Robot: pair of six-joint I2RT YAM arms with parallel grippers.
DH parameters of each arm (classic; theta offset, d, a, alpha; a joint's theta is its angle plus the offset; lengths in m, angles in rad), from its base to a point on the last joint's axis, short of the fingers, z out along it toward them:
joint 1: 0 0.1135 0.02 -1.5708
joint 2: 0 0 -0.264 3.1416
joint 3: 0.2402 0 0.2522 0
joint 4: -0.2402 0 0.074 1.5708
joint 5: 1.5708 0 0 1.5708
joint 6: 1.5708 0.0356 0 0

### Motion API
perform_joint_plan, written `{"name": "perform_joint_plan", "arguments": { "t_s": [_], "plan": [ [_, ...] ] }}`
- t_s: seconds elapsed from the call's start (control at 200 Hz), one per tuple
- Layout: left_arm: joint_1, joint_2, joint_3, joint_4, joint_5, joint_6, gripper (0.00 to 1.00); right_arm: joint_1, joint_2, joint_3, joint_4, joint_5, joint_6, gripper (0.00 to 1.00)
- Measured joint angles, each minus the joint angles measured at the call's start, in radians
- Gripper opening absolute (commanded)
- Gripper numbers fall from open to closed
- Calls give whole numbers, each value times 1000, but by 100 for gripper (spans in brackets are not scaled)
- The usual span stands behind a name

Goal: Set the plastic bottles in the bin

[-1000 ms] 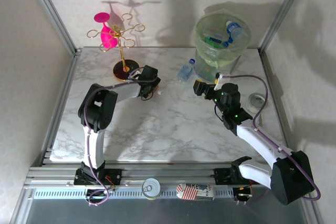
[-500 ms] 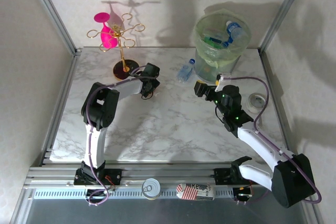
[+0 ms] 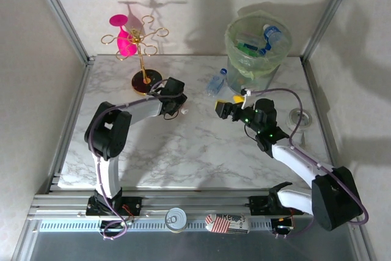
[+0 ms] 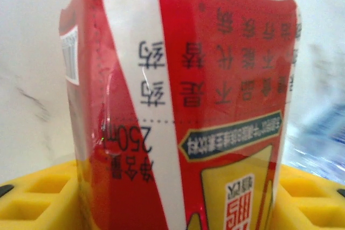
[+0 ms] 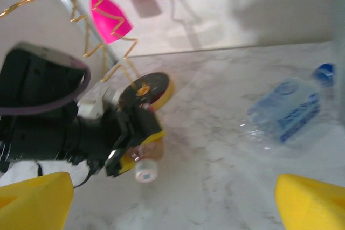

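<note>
**A:** While the left gripper [image 3: 175, 100] is clamping it, how is the bottle looking?

**B:** The red-labelled bottle [image 4: 183, 106] is sitting between the yellow pads [image 4: 32, 200], which are closed onto it. The label is red with a white stripe and printed characters. Its whitish round end is pointing toward the right wrist camera. It is being held low over the surface [image 3: 183, 151], near the base of the gold stand [image 3: 144, 59].

**A:** And the right gripper [image 3: 221, 109]?

**B:** It is hovering mid-surface with its jaws wide apart, holding nothing.

**A:** Counts?

**B:** I am counting one bottle gripped. One blue-labelled bottle [image 3: 214, 83], clear with a blue cap, is lying on its side on the surface just beside the bin [image 3: 269, 68]. Inside the bin, one clear blue-capped bottle [image 3: 272, 33] is showing plainly beside the green bottles [image 3: 247, 46]; how many green ones, I cannot tell. The one bin, pale green and translucent, is standing at the far right. The one stand is carrying one pink glass [image 3: 125, 42].
</note>
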Motion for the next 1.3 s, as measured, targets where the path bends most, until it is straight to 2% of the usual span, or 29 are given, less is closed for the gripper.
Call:
{"name": "perform_joint_plan", "arguments": {
  "t_s": [0.15,0.32,0.596,0.791,1.182,1.237,1.297],
  "plan": [
    [-40,-129,-76,119,-2,-40,58,33,67,6,55,-108,14,82],
    [-70,-219,-160,221,-5,-71,58,79,160,46,77,-171,26,72],
    [-136,-293,-254,293,-24,-69,58,131,315,128,137,-233,89,67],
    [-152,-311,-270,319,-43,-62,59,150,378,145,162,-231,133,60],
    [-161,-315,-279,360,-47,-62,60,150,410,157,177,-222,195,37],
    [-161,-315,-283,364,-47,-63,63,150,410,157,177,-222,197,34],
    [-161,-317,-286,367,-50,-61,71,150,410,157,177,-224,196,32]
  ]
}}
